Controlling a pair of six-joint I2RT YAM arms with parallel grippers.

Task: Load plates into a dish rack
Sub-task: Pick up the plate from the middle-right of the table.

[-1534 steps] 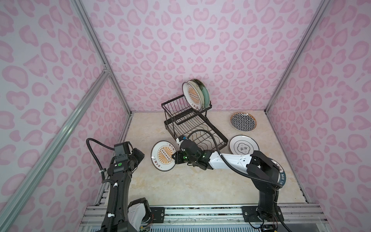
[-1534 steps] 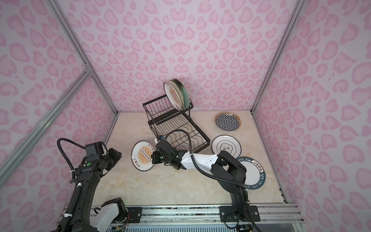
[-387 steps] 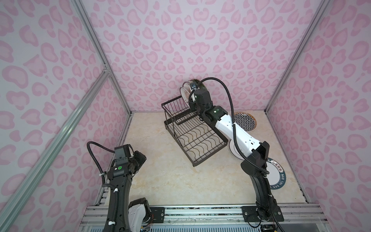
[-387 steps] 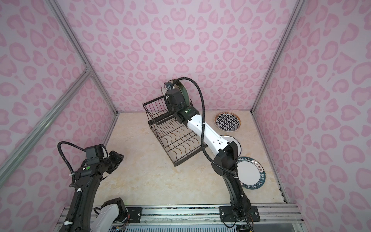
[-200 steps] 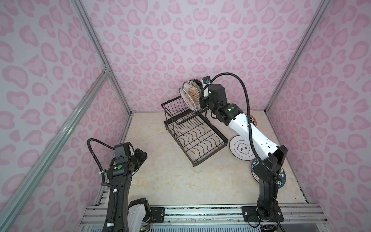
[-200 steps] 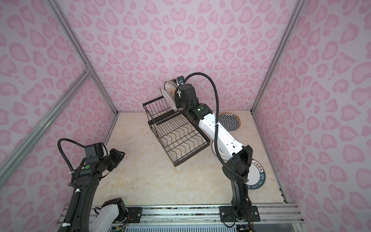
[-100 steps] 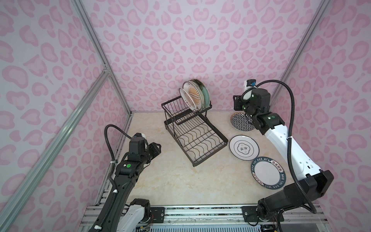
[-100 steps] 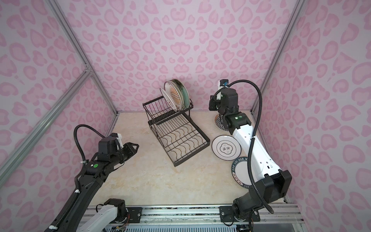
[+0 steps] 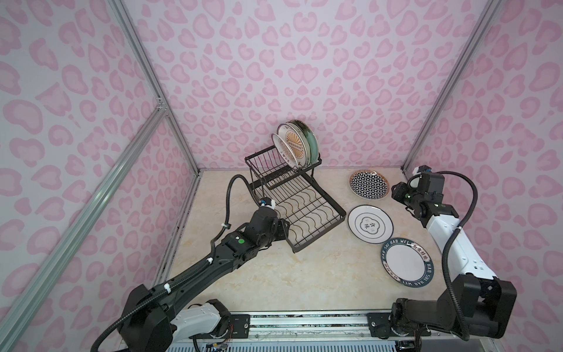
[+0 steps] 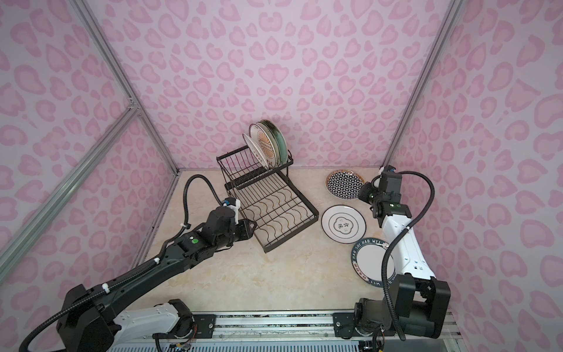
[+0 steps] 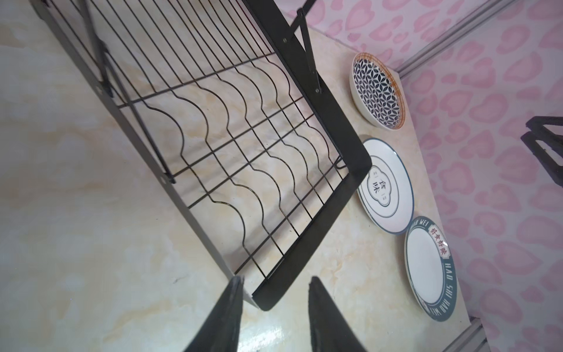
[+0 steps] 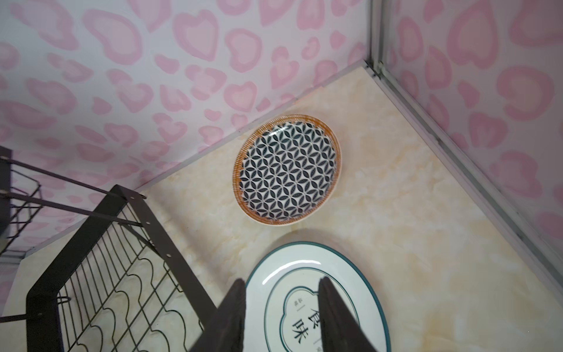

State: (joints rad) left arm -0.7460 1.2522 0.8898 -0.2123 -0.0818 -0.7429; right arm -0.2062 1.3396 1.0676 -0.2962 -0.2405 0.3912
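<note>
My left pincer (image 11: 275, 282) and right pincer (image 12: 282, 282) stand part-open, empty. Plate (image 9: 406, 262) at four o'clock of the rack (image 9: 320, 232) reads HAO WEI; marble tabletop (image 9: 289, 280), pink walls (image 9: 304, 76).

Black wire rack (image 11: 306, 240), black-white geometric plate (image 12: 288, 175)

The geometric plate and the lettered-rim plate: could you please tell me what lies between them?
The cloud-outline plate lies flat between the geometric plate and the lettered-rim plate, as both top views show.
</note>
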